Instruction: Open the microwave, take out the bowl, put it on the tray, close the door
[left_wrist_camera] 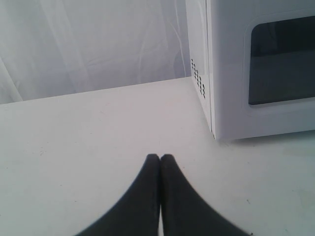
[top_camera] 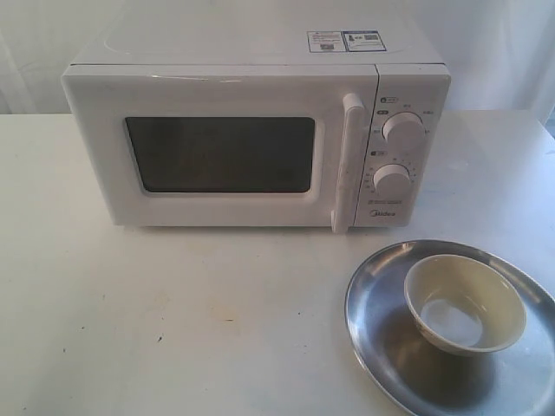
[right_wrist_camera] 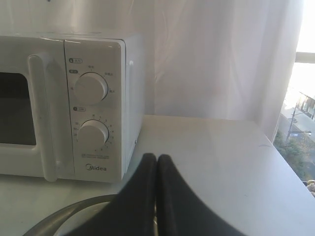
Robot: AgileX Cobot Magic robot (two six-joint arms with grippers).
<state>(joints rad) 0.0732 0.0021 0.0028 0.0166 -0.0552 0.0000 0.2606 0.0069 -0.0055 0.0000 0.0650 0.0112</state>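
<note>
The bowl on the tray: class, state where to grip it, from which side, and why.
Probably the rim of the bowl, from above, jaws astride it: it sits upright and open on the tray, rim free all round; its sloping wall could slip.

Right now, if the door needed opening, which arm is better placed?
Likely right: the right fingers are nearer the door handle, while the left fingers sit off the handle-less corner of the microwave.

It looks like a staged test room: a plain white table (top_camera: 173, 329), and white cloth (right_wrist_camera: 211, 59) draped ahead of the right gripper (right_wrist_camera: 157, 156) jaws, with a street-facing window (right_wrist_camera: 301, 98) off to their side.
</note>
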